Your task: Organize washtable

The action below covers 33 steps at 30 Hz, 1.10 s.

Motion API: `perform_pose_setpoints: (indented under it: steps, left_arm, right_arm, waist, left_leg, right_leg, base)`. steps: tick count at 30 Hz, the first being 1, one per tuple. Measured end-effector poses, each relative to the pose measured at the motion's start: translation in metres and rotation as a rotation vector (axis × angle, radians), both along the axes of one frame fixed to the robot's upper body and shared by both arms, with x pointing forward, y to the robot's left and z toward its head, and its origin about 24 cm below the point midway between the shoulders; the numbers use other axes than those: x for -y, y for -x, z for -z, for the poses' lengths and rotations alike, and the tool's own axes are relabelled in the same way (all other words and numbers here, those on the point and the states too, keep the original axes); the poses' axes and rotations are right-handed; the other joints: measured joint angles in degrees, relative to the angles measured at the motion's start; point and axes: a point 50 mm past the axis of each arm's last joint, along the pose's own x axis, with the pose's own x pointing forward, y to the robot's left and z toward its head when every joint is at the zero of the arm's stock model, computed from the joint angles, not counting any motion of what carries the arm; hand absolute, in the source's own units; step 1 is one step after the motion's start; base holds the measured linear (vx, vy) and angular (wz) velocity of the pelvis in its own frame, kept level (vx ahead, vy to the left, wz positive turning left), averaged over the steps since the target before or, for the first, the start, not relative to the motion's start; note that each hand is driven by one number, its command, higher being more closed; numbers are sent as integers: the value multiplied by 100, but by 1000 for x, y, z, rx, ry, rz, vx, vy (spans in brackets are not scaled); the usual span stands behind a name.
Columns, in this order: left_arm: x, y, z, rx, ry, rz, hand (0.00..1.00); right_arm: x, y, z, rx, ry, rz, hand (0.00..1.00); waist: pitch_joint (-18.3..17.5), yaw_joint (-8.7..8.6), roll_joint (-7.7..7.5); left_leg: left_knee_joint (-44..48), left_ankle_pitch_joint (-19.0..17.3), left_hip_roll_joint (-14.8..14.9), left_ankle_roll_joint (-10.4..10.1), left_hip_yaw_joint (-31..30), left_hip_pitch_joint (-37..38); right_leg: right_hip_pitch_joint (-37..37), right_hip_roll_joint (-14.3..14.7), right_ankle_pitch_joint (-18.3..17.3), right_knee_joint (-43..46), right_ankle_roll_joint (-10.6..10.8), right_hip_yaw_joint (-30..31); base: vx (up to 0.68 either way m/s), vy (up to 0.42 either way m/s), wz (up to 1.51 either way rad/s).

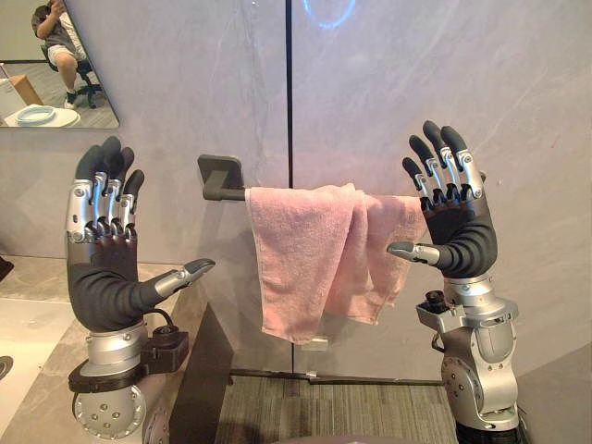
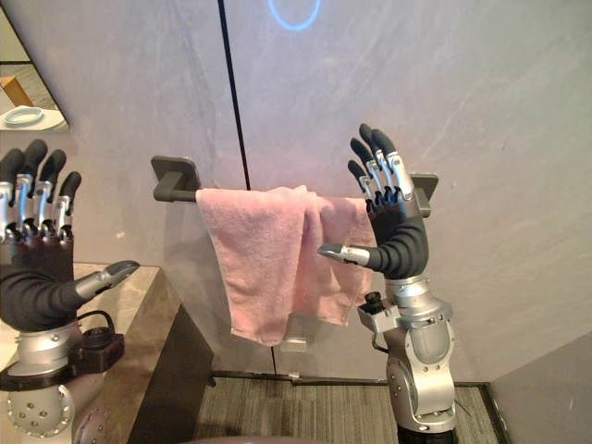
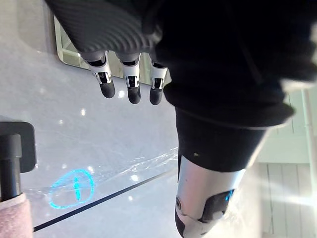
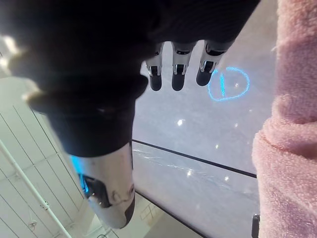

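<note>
While left eye view catches seated person (image 1: 57, 37) in mirror (image 1: 20, 51), pink towel (image 1: 305, 259) hangs over wall bar (image 1: 231, 192) between raised, straight-fingered empty hands: right hand (image 1: 458, 222) at its edge, left hand (image 1: 102, 250) well apart.

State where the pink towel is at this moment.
In the left eye view the pink towel hangs over the dark wall bar, between the left hand and the right hand, nearer the right.

A pink towel (image 1: 305, 250) hangs bunched over the dark wall rail (image 1: 222, 180) (beside the stone counter (image 2: 143, 305)).
</note>
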Motion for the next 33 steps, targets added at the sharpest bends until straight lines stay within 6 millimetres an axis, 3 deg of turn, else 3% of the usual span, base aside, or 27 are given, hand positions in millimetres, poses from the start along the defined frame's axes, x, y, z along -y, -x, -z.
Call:
perform_pose_setpoints:
  steps: [4, 9, 16, 20, 25, 33]
  left_arm:
    - [7, -2, -1, 15, 30, 110, 0]
    - [33, -9, 2, 5, 68, 373, 0]
    - [60, -28, 31, -188, 36, 638, 0]
    - [69, -35, 43, -252, 3, 716, 0]
    - [72, -43, 60, -347, -4, 738, 0]
    - [77, -53, 81, -458, -36, 757, 0]
  right_arm:
    - [-1, 0, 0, 1, -2, -13, 0]
    - [-10, 0, 1, -12, -24, -85, 0]
    - [-21, -8, 17, -100, -22, -175, 0]
    - [-30, -10, 27, -153, 12, -254, 0]
    - [-31, -11, 30, -160, 20, -290, 0]
    - [-33, -19, 54, -268, 92, -327, 0]
  waist:
    - [5, 1, -11]
    - [12, -21, -20]
    - [64, -124, -67]
    - [106, -157, -80]
    - [111, -186, -72]
    - [119, -194, -59]
  left_leg:
    - [0, 0, 1, 0, 0, 19]
    - [0, 0, 5, 0, 23, 36]
    - [-6, -1, 13, -1, 78, 52]
    - [-14, -6, 20, -2, 155, 60]
    - [-16, -8, 22, -1, 211, 13]
    - [-28, -10, 37, 0, 257, -16]
  right_leg:
    - [20, 0, 0, 1, 0, 0]
    - [18, 6, 0, 4, 0, 35]
    - [-29, 15, 2, 3, 0, 85]
    - [-65, 24, 5, 3, -1, 156]
    - [-129, 32, 21, 3, 1, 228]
    - [-209, 52, 37, -2, -2, 246]
  base:
    - [-50, -32, 0]
    - [-43, -25, -3]
    - [0, 0, -2]
    - [-13, -9, -10]
    - [-12, -10, -7]
    - [-38, -25, -3]
